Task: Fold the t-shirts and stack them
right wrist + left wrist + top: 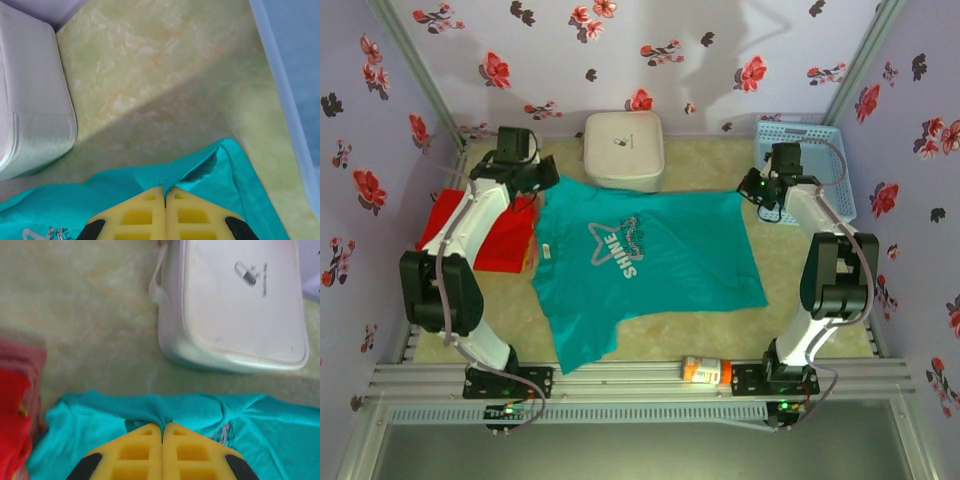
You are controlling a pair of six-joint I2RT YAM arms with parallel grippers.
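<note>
The teal t-shirt (650,260) with a white star and "SHINE" print lies spread across the middle of the table. My left gripper (544,187) is shut on its far left edge (160,412), the cloth bunched between the yellow fingertips (145,437). At the shirt's far right corner (200,165), my right gripper (752,192) is shut on a fold of teal fabric. The red t-shirt (485,232) lies folded at the left side of the table, under my left arm, with its edge (12,415) beside the teal one.
A white square box (623,148) stands at the back centre, just beyond the teal shirt. A light-blue mesh basket (825,150) sits at the back right. An orange-capped bottle (706,371) lies on the near rail between the arm bases.
</note>
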